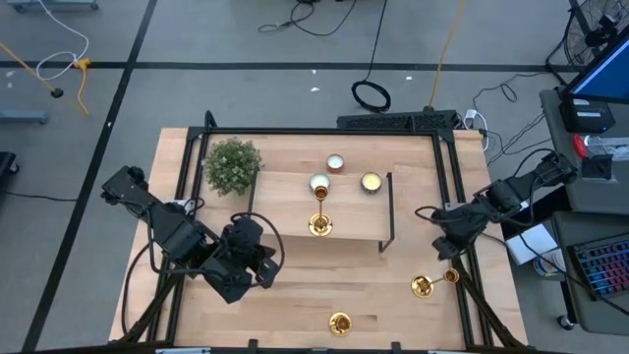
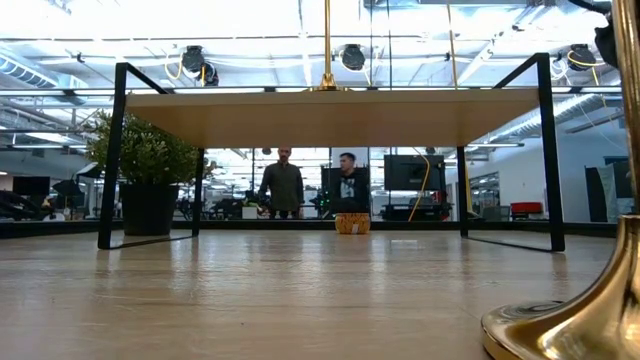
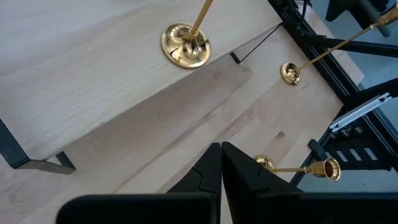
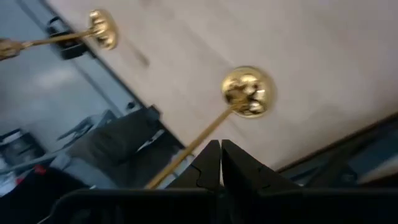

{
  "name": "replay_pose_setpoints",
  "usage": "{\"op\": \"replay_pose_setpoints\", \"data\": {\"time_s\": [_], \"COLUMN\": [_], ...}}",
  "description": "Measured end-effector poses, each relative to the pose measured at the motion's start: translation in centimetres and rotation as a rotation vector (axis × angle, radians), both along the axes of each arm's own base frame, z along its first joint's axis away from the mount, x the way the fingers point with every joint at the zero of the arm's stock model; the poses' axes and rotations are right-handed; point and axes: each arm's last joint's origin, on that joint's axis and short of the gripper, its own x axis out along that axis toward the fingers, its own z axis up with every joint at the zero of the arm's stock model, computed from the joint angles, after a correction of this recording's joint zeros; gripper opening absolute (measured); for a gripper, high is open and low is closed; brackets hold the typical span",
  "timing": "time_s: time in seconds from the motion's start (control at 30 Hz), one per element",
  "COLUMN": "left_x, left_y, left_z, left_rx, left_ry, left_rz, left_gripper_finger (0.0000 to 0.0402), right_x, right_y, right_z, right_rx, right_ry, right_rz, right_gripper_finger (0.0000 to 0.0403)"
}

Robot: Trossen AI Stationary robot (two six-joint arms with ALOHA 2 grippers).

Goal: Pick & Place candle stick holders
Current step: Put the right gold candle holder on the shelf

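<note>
Candle stick holders (image 1: 320, 224): high view shows three; low view two | both claws (image 3: 221, 163) pressed together

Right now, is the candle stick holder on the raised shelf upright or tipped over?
Upright. The candle stick holder on the shelf sits on its round base on the shelf, its stem rising straight in the low view; neither hand touches it.

A robotics lab in an open, office-like hall; the wooden table (image 1: 295, 295) stands on grey floor strewn with cables (image 1: 371, 94), a keyboard (image 1: 601, 267) and monitor (image 1: 601, 69) at one side. Across the table, ceiling lights (image 2: 300, 20) run over exposed ducts; two people (image 2: 318, 188) linger by desks and screens (image 2: 413, 172) behind.
</note>
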Motion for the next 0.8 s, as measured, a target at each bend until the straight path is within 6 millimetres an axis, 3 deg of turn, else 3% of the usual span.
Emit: {"op": "replay_pose_setpoints", "data": {"time_s": [0.23, 0.57, 0.8], "left_x": [0.0, 0.1, 0.1], "left_y": [0.0, 0.0, 0.0], "left_z": [0.0, 0.1, 0.1], "left_rx": [0.027, 0.042, 0.045], "left_ry": [-0.001, -0.010, -0.010], "left_rz": [-0.015, -0.014, -0.019], "left_gripper_finger": [0.0004, 0.0004, 0.0006], "right_x": [0.4, 0.7, 1.2], "right_y": [0.3, 0.7, 1.2], "right_z": [-0.2, -3.5, -4.9], "right_rx": [0.036, 0.081, 0.154], "right_ry": [0.008, 0.110, 0.106], "right_rz": [0.021, 0.040, 0.039], "right_gripper_finger": [0.0053, 0.0165, 0.0211]}}
